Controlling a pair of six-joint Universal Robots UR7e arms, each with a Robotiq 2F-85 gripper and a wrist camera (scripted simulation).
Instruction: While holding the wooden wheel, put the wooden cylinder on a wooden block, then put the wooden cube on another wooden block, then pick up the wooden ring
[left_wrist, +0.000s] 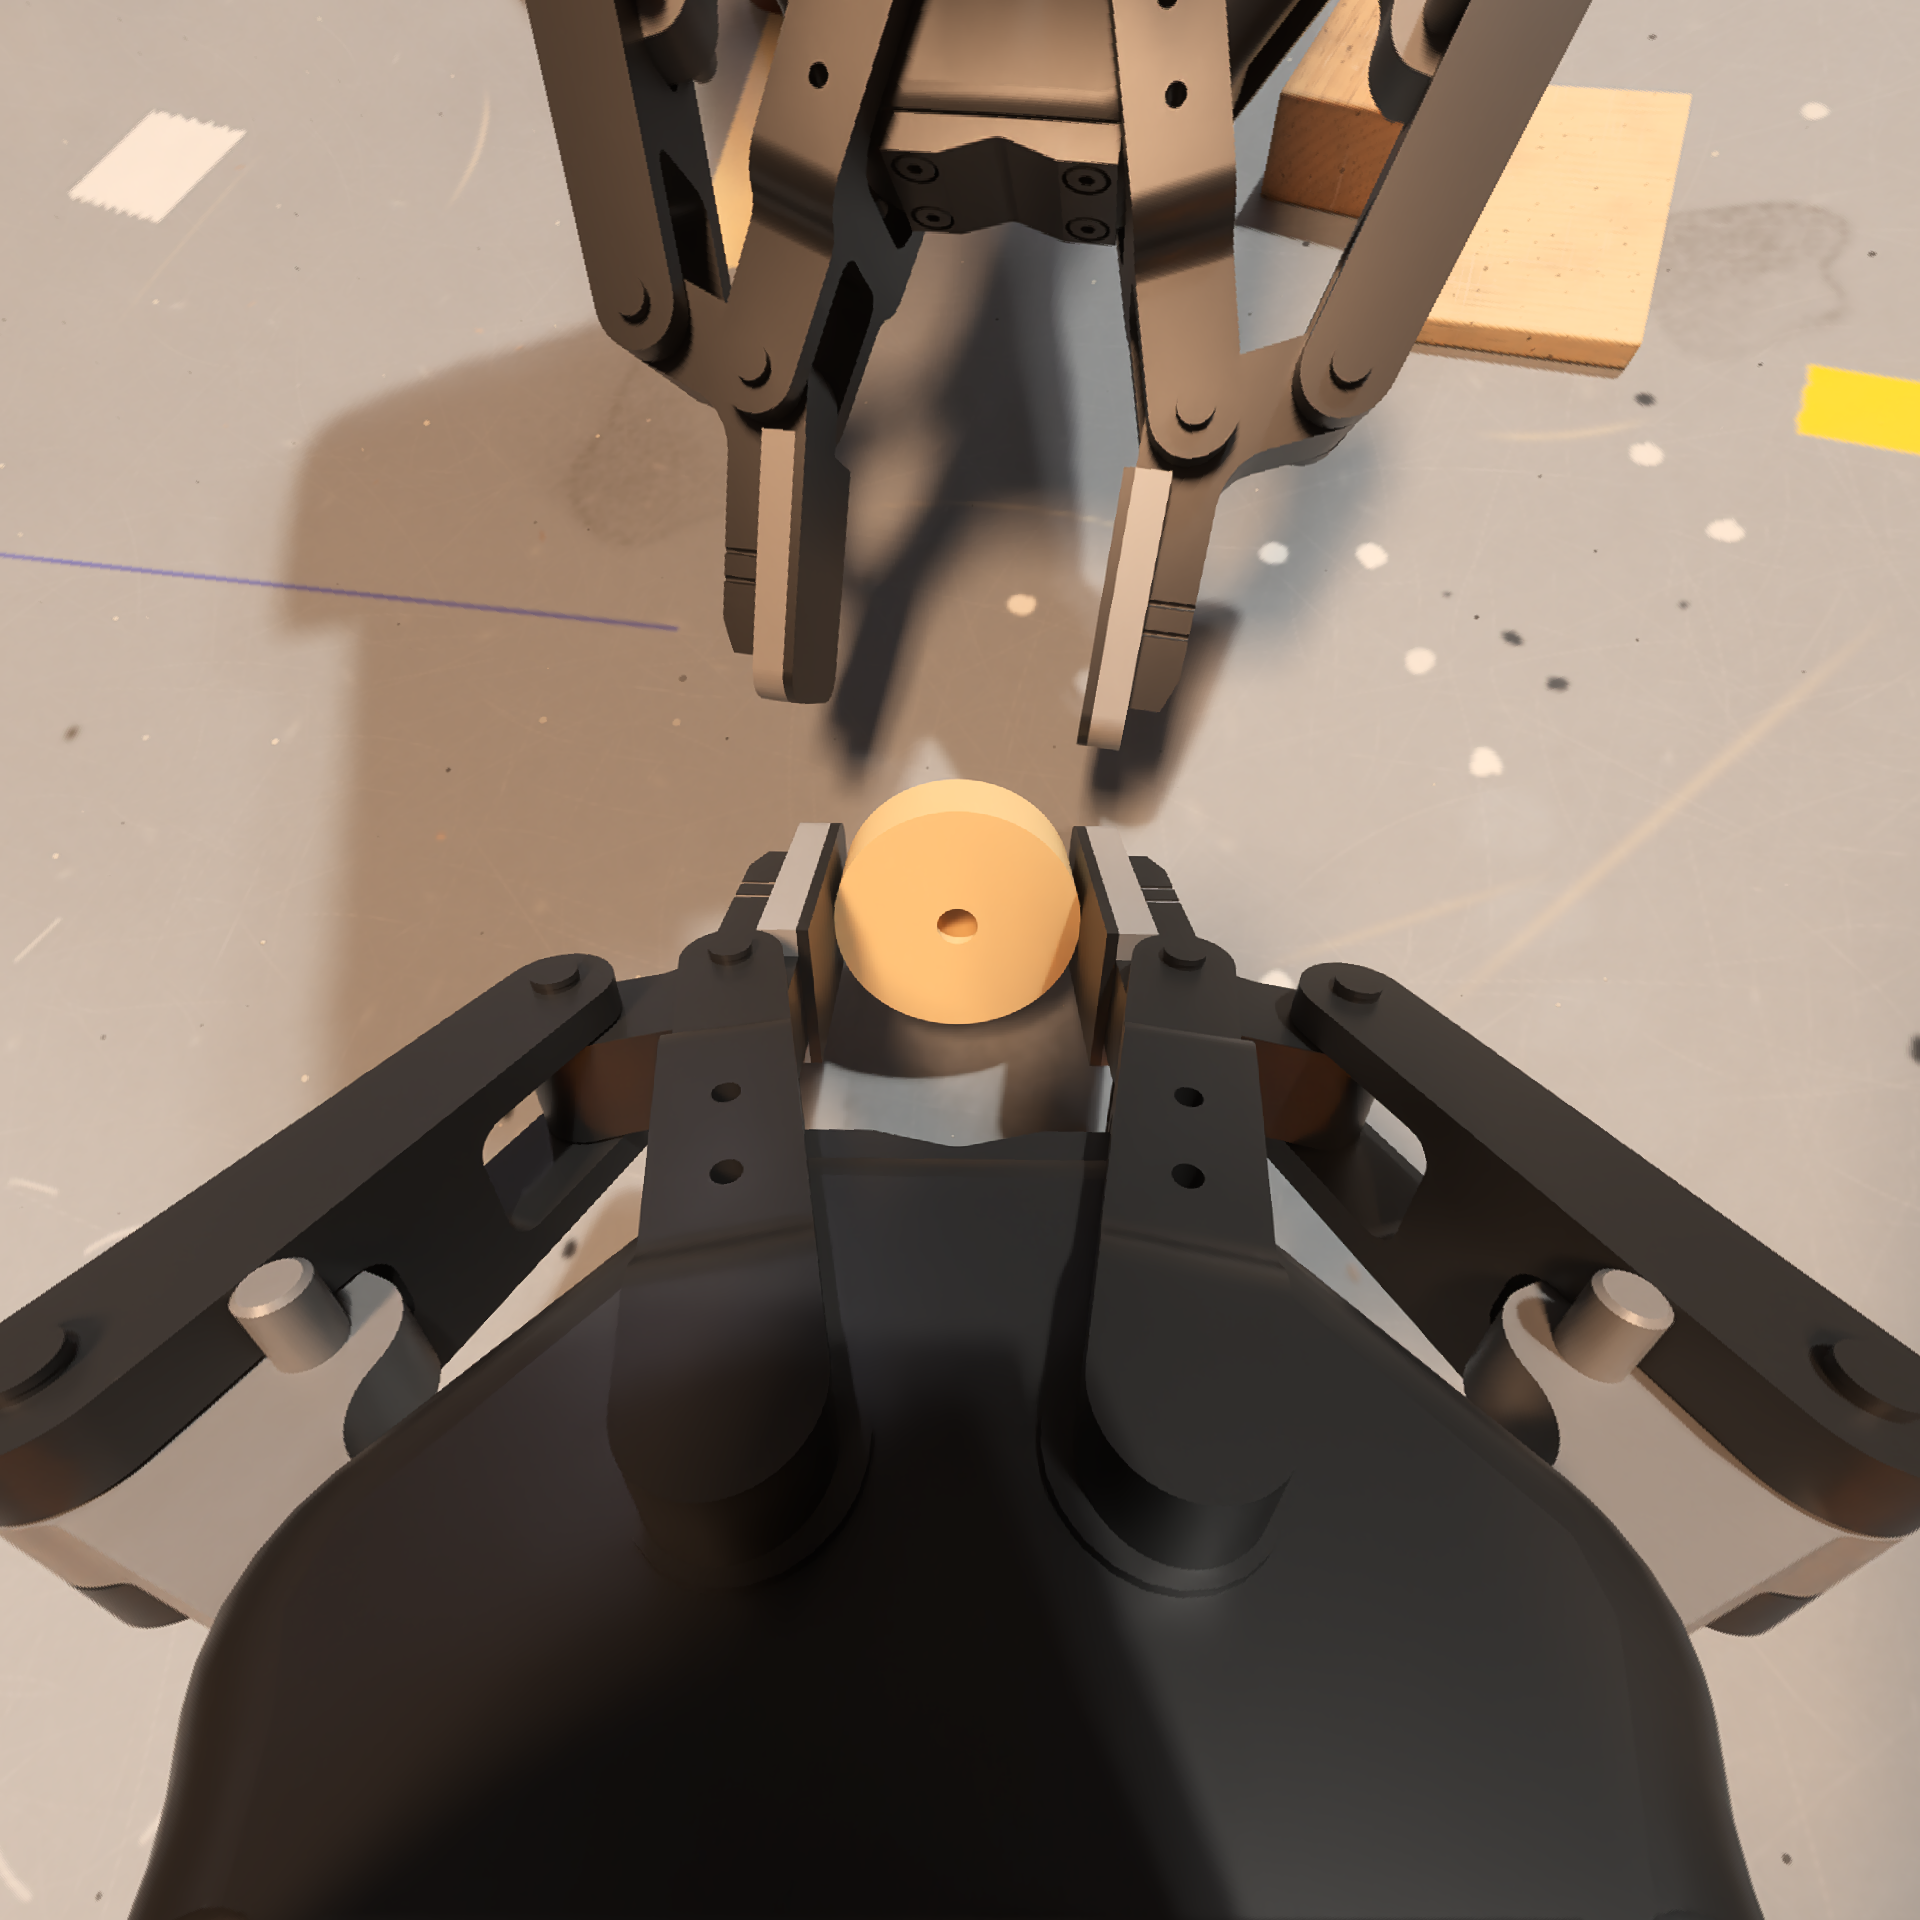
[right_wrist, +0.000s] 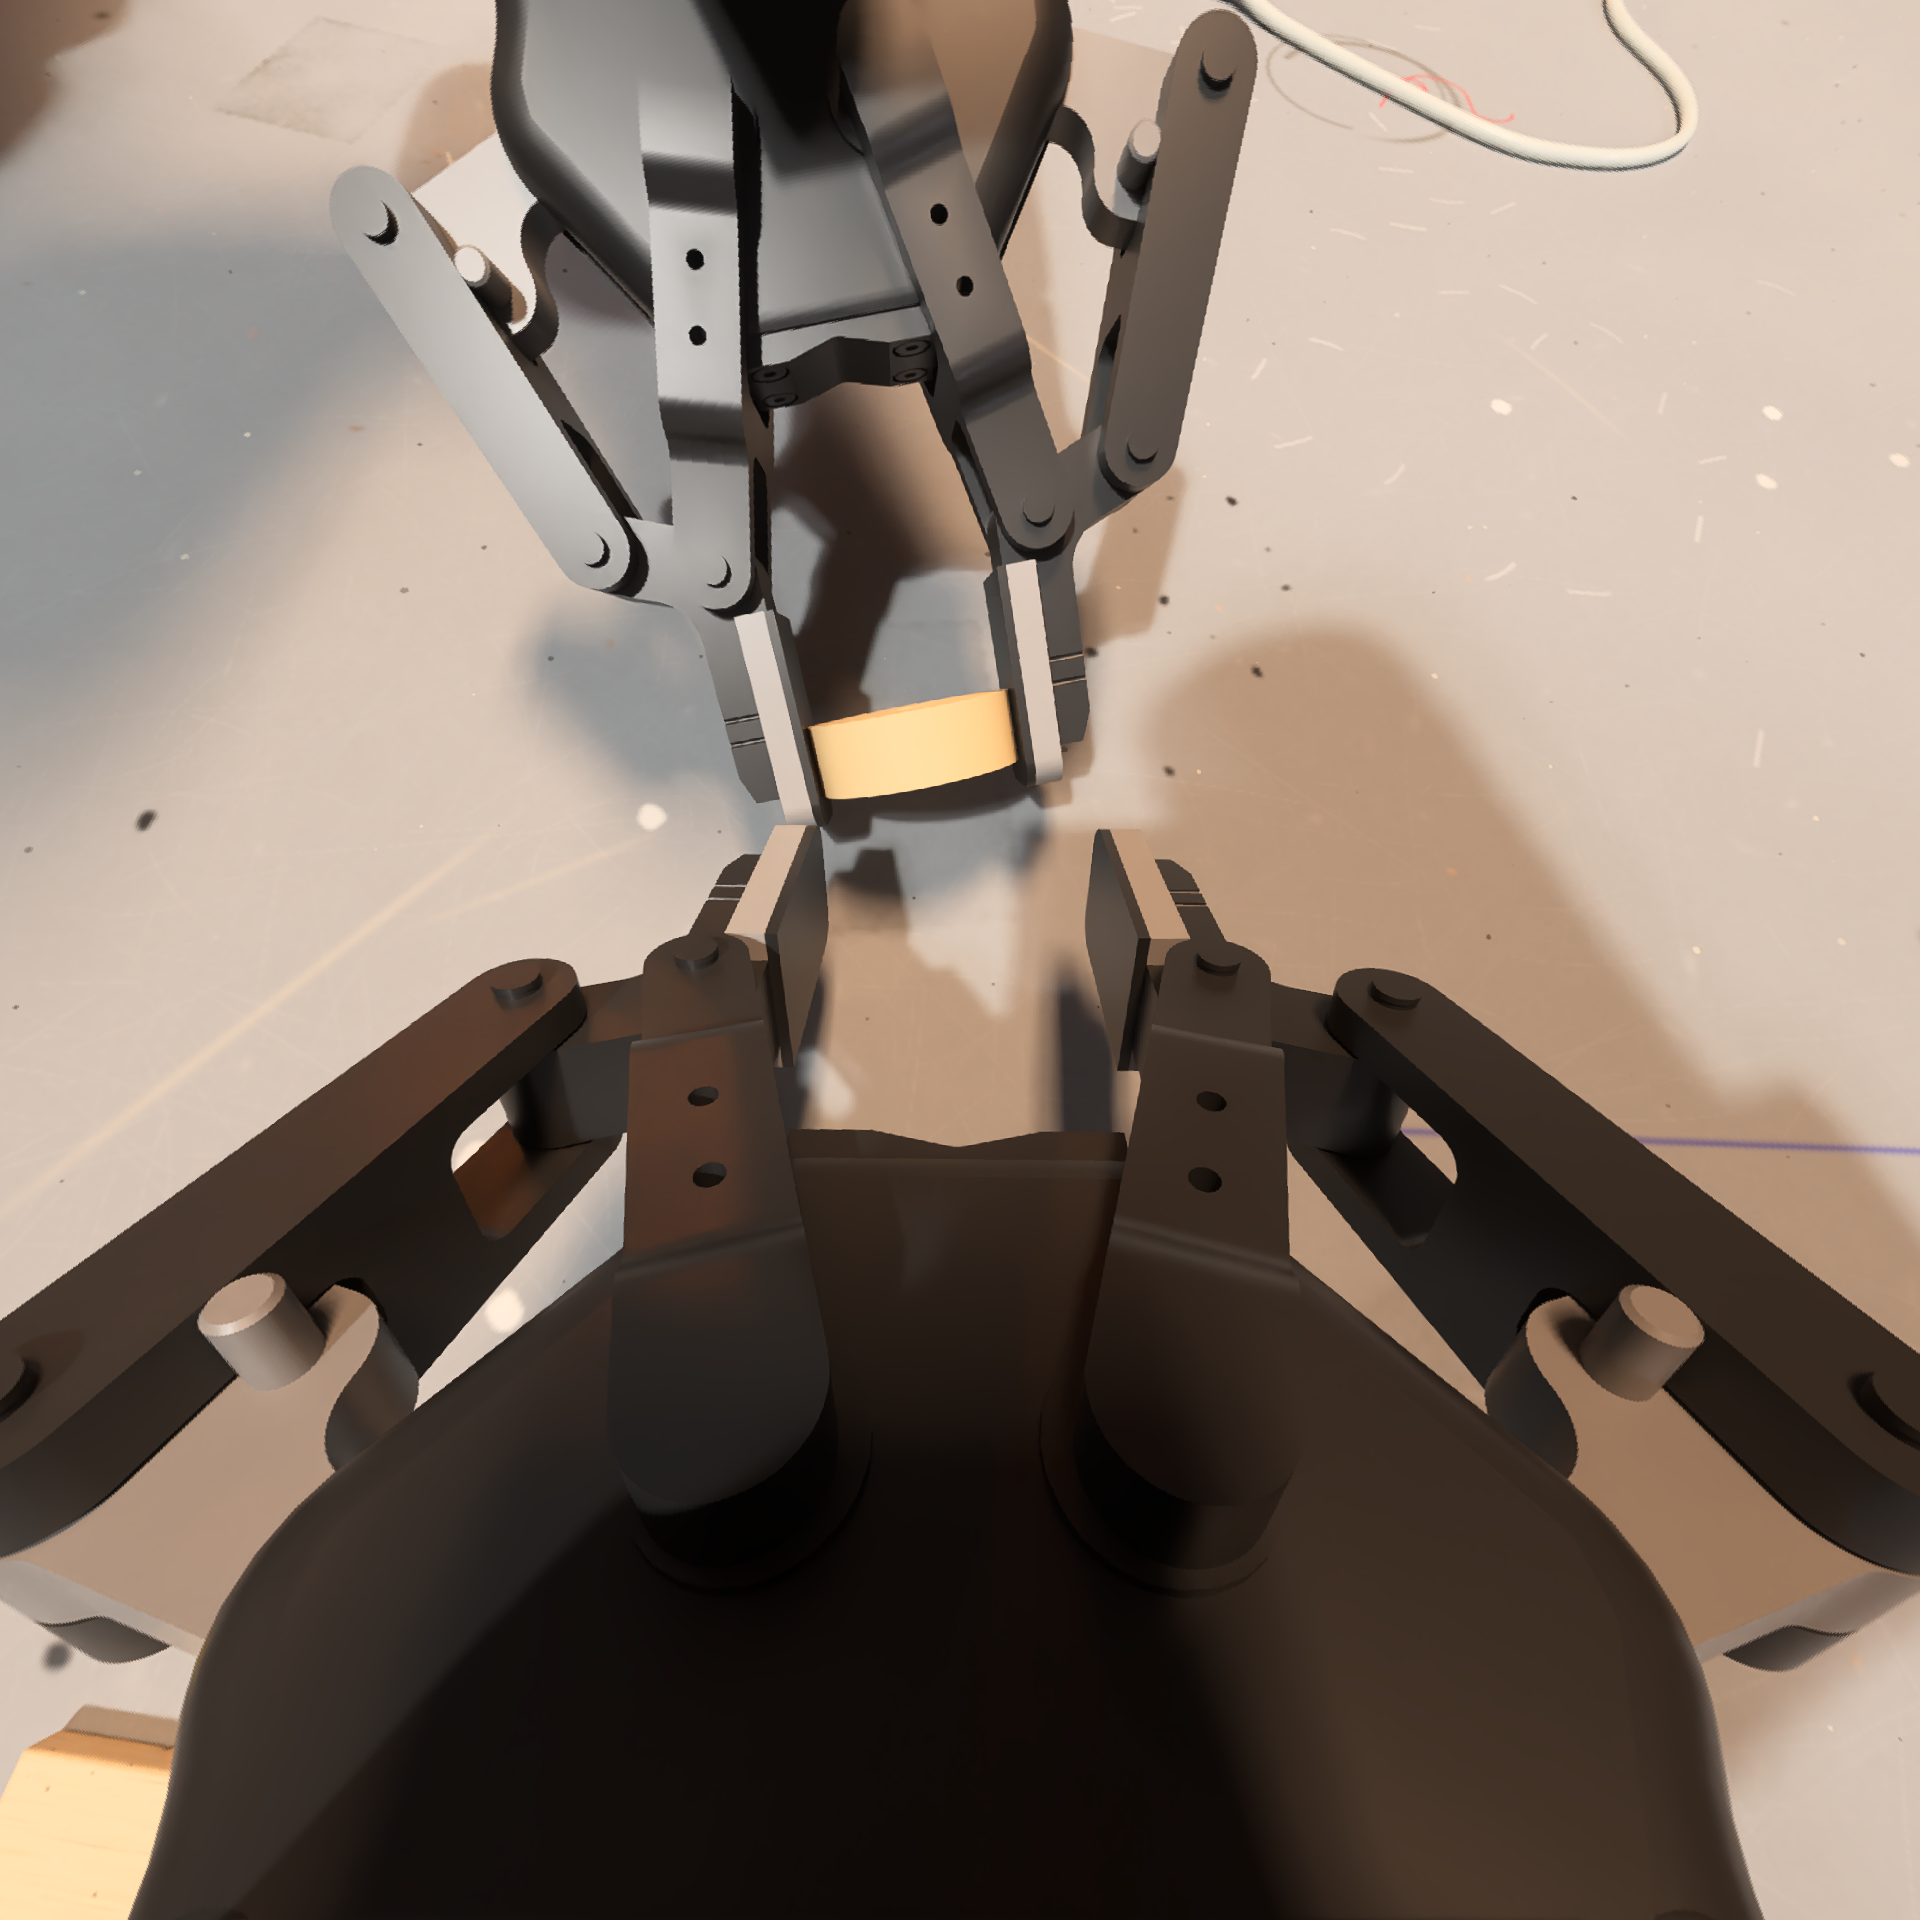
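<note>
yellow tape (left_wrist: 1860, 407), white cable (right_wrist: 1558, 145) (perhaps cord)

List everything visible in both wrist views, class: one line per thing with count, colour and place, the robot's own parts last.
wheel: 1, light wood, clamped in the left gripper, above the table
blocks: at least 2, light wood, far right behind the right gripper; a smaller one stands by the flat one
cable: 1, white, top right of right wrist view
tape: 1, yellow, right edge
patch: 1, white, top left
table: 1, grey, speckled
left gripper: 1, dark, shut on the wheel
right gripper: 1, dark, open, empty, facing the left
</note>
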